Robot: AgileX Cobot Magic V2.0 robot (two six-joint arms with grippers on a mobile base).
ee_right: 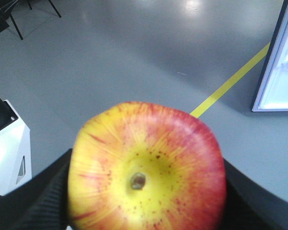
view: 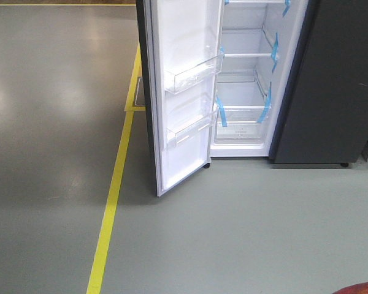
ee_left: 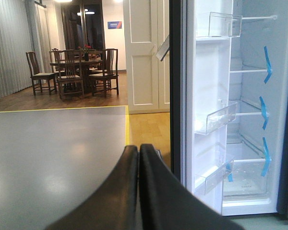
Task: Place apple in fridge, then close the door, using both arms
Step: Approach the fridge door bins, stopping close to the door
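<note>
The red and yellow apple [ee_right: 146, 170] fills the right wrist view, clamped between the black fingers [ee_right: 36, 199] of my right gripper [ee_right: 146, 191], which is shut on it. A sliver of the apple [view: 362, 288] shows at the bottom right of the front view. The fridge [view: 245, 73] stands ahead with white shelves marked by blue tape. Its door [view: 181, 92] hangs wide open to the left, clear bins on its white lining. My left gripper [ee_left: 139, 148] is shut on nothing, pointing roughly level ahead.
A yellow floor line [view: 113, 190] runs along the grey floor left of the door. A dark grey panel [view: 337, 79] flanks the fridge on the right. A dining table with chairs [ee_left: 74, 72] stands far back, and a white box [ee_right: 7, 143] sits by my right arm.
</note>
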